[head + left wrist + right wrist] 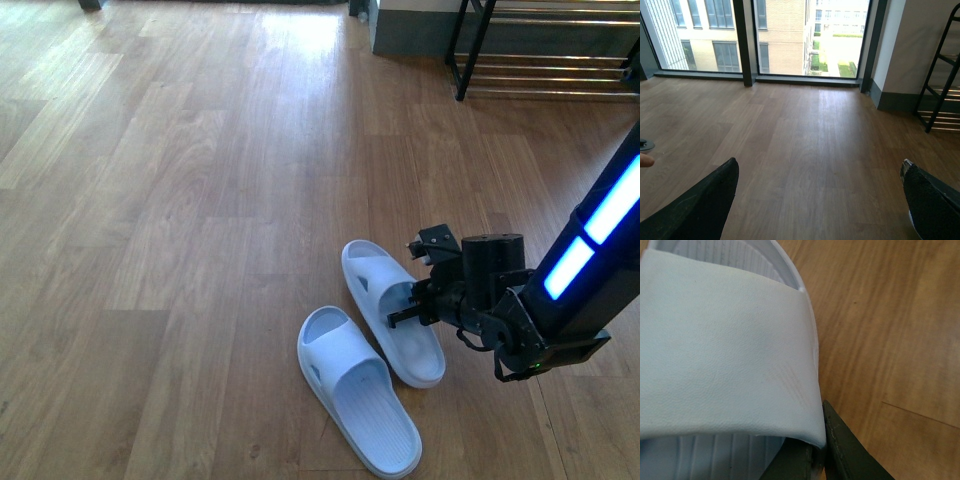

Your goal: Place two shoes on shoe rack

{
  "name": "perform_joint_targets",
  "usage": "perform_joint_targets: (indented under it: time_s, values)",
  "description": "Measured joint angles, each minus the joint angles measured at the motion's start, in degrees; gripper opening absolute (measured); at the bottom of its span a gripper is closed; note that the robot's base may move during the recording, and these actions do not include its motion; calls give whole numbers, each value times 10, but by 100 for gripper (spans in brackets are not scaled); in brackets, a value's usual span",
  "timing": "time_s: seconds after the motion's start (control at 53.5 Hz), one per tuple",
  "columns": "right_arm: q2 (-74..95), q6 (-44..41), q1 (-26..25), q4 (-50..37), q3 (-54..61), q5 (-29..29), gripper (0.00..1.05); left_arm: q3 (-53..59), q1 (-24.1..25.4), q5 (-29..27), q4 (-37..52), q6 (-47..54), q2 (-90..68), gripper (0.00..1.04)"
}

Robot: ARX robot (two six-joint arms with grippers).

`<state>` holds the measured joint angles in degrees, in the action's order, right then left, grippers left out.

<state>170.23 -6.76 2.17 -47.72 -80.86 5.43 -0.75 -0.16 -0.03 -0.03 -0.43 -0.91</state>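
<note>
Two pale blue slide sandals lie side by side on the wooden floor at the lower middle of the front view. My right gripper (408, 308) is shut on the side of the right-hand sandal (392, 310), at its strap. In the right wrist view that sandal's strap (725, 355) fills much of the left half of the picture, with one dark finger (850, 450) pressed against its outer edge. The other sandal (355, 390) lies free, nearer the front edge. The shoe rack (560, 45) stands at the far right with black frame and chrome bars, also seen in the left wrist view (942, 80). My left gripper (820, 200) is open above bare floor.
A grey wall base (405, 30) stands left of the rack. Tall windows (785, 37) line the far wall in the left wrist view. A fingertip and a dark object (645, 152) show at that view's left edge. Wooden floor stretches between the sandals and the rack.
</note>
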Motion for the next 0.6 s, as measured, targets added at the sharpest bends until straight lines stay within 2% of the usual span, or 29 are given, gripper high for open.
perform_joint_targets:
  time_s: [0.243, 0.598]
  values:
    - [-127, 27, -7, -37, 137, -46, 1, 0, 0, 0, 0, 0, 0, 95]
    - [-420, 46, -30, -7, 379, -42, 1, 0, 0, 0, 0, 0, 0, 95]
